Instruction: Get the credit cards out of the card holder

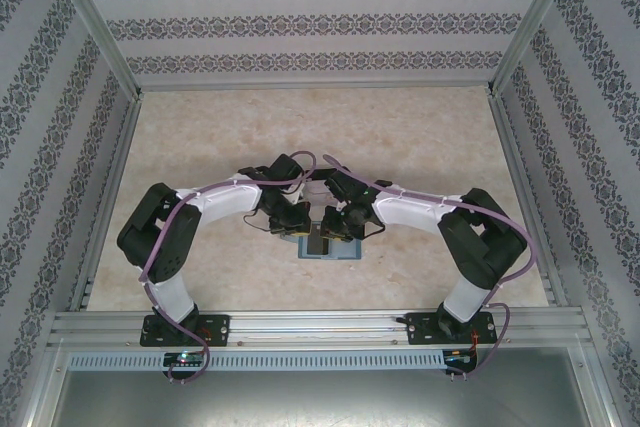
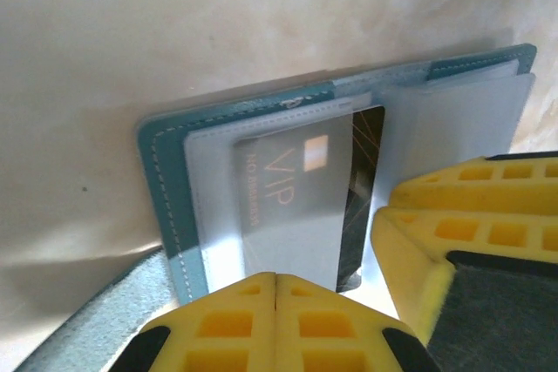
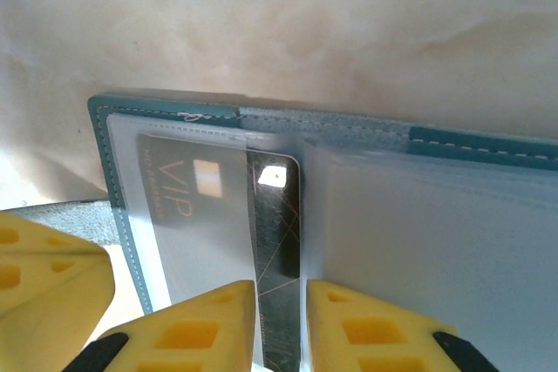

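An overhead view shows two robot arms bent inward over a pale marbled table [image 1: 330, 127]. Their grippers meet above a small teal wallet [image 1: 328, 247] lying open near the table's front edge, midway between the arm bases. From up here the left gripper [image 1: 290, 219] and right gripper [image 1: 350, 219] are dark shapes just beside each other, and their fingers cannot be made out.

The left wrist camera brings the wallet [image 2: 161, 180] close: a teal stitched border around frosted clear sleeves. One sleeve holds a dark card [image 2: 366, 154] printed with "VIP" and a small gold chip, part of it out past the sleeve's edge. The left gripper [image 2: 275, 302] has its yellow fingers pressed together, tips at the near edge of that sleeve. The right gripper [image 2: 388, 208] enters from the right, resting on the neighbouring sleeve.

The right wrist camera sees the same wallet [image 3: 100, 154] from nearly the same side. The right gripper [image 3: 279, 328] has its fingers a little apart, and the bare dark strip of the card [image 3: 275, 215] runs into the gap between them. Whether they pinch it cannot be told. The left gripper [image 3: 52, 267] sits at the left edge.
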Available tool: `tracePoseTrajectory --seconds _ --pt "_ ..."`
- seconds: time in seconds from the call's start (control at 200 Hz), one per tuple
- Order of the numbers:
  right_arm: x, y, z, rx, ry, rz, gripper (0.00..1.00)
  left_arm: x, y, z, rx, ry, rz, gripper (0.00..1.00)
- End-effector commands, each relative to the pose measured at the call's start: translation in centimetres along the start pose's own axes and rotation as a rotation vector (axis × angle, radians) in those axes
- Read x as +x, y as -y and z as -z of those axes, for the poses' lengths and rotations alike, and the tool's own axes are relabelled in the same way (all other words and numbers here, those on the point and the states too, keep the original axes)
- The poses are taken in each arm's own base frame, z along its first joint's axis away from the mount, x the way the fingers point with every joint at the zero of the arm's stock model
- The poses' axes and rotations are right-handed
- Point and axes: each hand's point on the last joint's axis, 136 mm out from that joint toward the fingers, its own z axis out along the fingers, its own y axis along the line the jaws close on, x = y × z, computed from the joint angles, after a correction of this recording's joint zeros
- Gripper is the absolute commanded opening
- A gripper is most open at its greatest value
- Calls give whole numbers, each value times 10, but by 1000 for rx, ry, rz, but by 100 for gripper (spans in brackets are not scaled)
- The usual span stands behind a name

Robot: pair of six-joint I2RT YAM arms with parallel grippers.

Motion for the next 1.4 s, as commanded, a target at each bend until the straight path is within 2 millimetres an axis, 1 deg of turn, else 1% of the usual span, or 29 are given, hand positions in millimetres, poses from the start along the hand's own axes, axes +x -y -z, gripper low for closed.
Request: tracePoseTrajectory --seconds 0.0,0.115,0.22,0.455,0.605,0.759,0.909,1.064,1.189,1.394 --pt "2 13 -7 38 -10 -1 24 3 7 -7 10 -30 -5 0" --pt "4 13 -10 34 -20 5 24 5 1 -15 -7 -55 4 0" --pt "3 11 -11 16 -21 11 23 7 -7 -19 -32 -65 5 0" --pt "5 10 -16 -8 -32 10 23 14 -24 -24 -112 -107 4 0" --pt "6 9 -19 -31 -46 5 24 17 -30 -25 -130 -122 7 0" --pt "3 0 -13 -106 -24 2 23 19 -32 -25 -138 -126 8 0" --pt "2 -14 0 -183 5 17 23 19 -32 -25 -139 -125 11 0" --pt "0 -22 8 -238 12 13 22 18 -30 -24 -135 -123 11 0" --pt "0 -25 8 -260 7 17 20 17 -29 -23 -136 -116 11 0" --pt "-1 -22 3 -253 5 14 15 17 -30 -22 -136 -112 13 0"
